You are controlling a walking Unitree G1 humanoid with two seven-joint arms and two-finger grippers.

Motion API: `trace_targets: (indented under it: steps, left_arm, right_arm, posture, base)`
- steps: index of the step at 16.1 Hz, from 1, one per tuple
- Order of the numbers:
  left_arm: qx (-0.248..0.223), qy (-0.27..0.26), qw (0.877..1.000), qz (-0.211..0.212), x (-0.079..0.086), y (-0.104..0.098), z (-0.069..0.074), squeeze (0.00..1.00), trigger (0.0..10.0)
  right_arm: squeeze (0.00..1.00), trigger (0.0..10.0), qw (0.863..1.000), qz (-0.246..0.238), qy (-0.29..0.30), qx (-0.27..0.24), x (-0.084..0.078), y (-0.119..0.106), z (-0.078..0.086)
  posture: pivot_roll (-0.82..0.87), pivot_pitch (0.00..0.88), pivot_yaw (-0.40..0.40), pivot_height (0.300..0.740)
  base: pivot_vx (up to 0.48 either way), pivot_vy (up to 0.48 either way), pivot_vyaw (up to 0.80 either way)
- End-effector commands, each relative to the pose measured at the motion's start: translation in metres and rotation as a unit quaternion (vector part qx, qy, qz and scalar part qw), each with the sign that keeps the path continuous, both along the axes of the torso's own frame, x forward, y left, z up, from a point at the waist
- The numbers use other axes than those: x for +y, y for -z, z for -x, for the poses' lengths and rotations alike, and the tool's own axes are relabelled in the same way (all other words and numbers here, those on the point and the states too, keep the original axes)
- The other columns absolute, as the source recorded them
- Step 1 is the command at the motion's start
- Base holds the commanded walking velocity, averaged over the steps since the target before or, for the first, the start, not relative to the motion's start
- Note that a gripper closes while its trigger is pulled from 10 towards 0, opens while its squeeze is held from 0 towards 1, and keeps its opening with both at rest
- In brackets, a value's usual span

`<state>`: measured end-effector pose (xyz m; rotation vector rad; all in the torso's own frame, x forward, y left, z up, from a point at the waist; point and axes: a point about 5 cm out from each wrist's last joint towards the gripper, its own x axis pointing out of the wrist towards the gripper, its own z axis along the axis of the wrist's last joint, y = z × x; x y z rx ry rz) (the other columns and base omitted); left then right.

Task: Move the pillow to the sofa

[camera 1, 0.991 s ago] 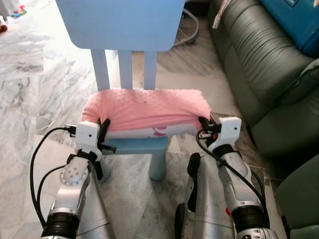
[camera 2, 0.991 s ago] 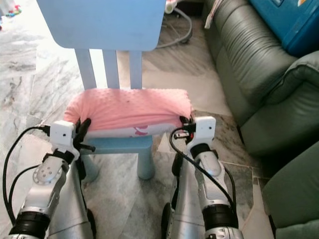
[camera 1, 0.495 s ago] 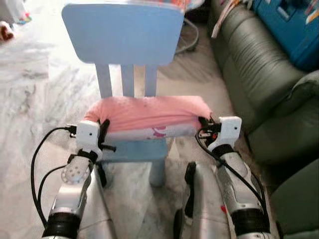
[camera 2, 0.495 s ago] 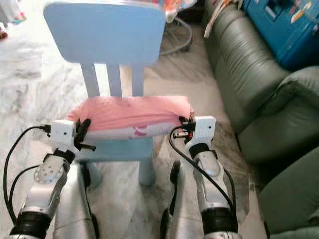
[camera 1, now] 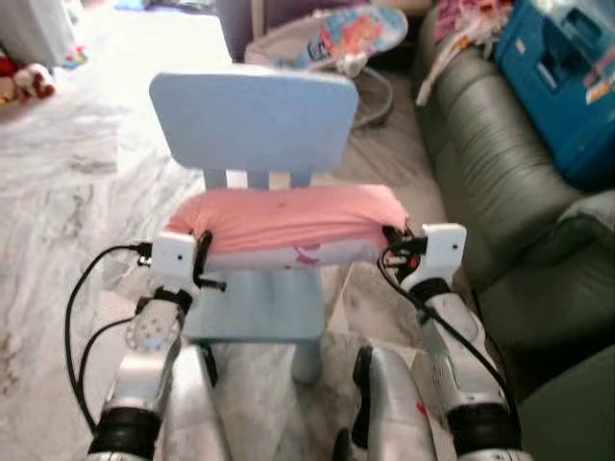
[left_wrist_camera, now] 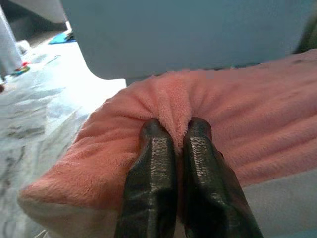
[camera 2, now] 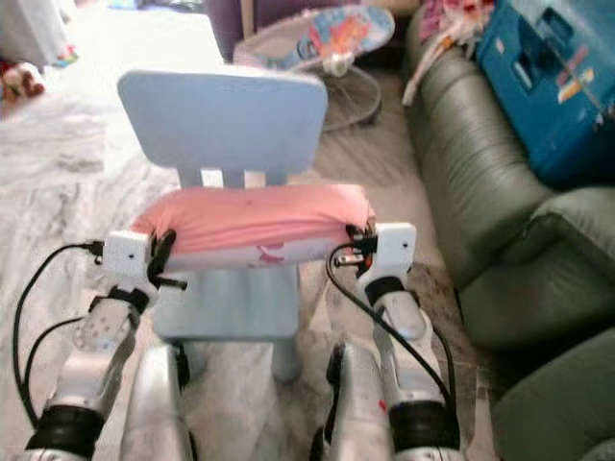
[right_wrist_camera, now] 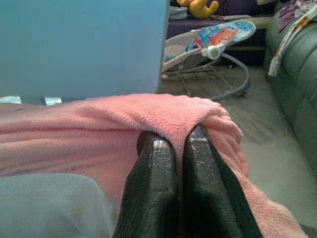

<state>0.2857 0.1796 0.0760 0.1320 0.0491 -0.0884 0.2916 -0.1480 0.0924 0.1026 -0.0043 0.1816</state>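
Pink pillow (camera 1: 288,219) above blue chair (camera 1: 252,120) seat. Left tool (left_wrist_camera: 174,144) and right tool (right_wrist_camera: 173,148) each pinched tight on fleece fold at opposite ends. Green sofa (camera 1: 500,192) at right. Risk: thin fabric pinch slipping, pillow dropping during turn.

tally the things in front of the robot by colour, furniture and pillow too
pink: 1, the pillow
light blue: 1, the child's chair
green: 1, the sofa
dark blue: 1, the plastic box on the sofa
total: 4
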Motion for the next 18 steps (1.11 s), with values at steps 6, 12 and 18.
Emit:
trace_targets:
  steps: [6,12,18]
  left_arm:
    - [0.009,-0.038,0.999,-0.004,0.013,0.003,0.0,0.0,10.0]
    - [0.011,-0.034,0.999,-0.001,0.009,0.004,-0.001,0.0,10.0]
    - [0.017,-0.031,0.999,0.003,0.008,0.006,-0.002,0.0,10.0]
  right_arm:
    - [0.0,10.0,0.998,0.016,0.048,-0.023,-0.02,-0.009,0.003]
    - [0.0,10.0,0.998,0.018,0.057,-0.026,-0.023,-0.012,0.001]
    - [0.0,10.0,0.998,0.013,0.058,-0.028,-0.022,-0.012,0.001]
  posture:
    - [0.01,0.0,-0.062,0.615]
    - [0.01,0.0,-0.062,0.685]
    - [0.01,0.0,-0.06,0.74]
  base:
    - [0.0,0.0,0.0]
    - [0.0,0.0,0.0]
    - [0.0,0.0,0.0]
